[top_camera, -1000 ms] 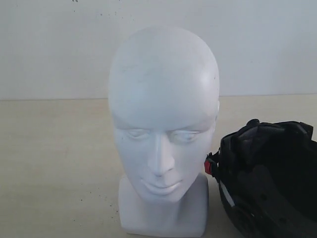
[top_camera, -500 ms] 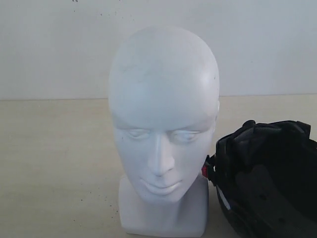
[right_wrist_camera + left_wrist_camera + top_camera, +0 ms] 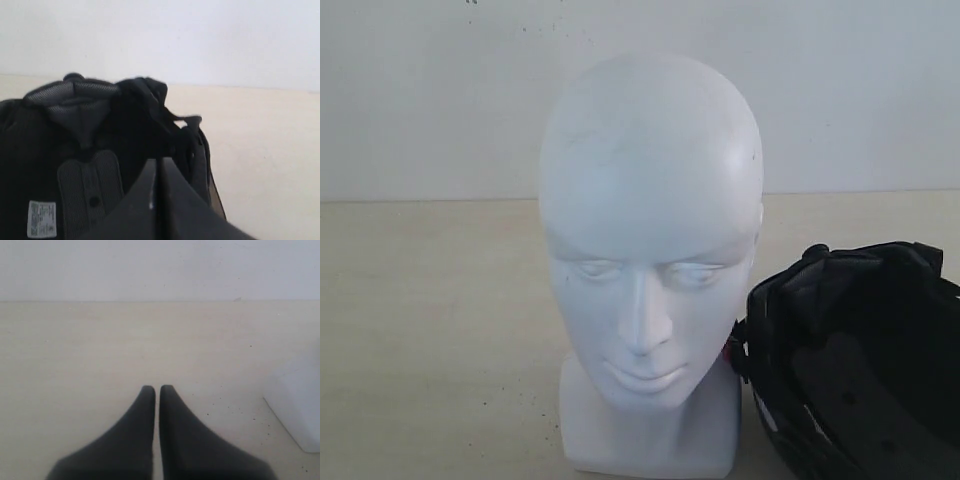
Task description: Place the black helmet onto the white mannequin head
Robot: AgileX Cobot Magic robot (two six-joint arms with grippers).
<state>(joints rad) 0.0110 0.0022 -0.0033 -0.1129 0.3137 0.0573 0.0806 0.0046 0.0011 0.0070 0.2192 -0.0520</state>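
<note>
The white mannequin head (image 3: 650,250) stands upright on its blocky neck base, face toward the exterior camera; a corner of that base (image 3: 300,405) shows in the left wrist view. The black helmet (image 3: 855,360) lies right beside the head with its padded opening toward the camera, its red buckle (image 3: 728,350) almost hidden against the neck. My right gripper (image 3: 157,162) is shut, its tips in front of the helmet's dark lining (image 3: 90,175); nothing shows between the fingers. My left gripper (image 3: 157,389) is shut over bare table, left of the base.
The beige table (image 3: 430,330) runs back to a plain white wall (image 3: 420,90). A white label (image 3: 42,226) is stuck inside the helmet. Neither arm shows in the exterior view.
The helmet has slid left and slightly down, closing onto the mannequin's neck and covering most of the red buckle. The head has not moved.
</note>
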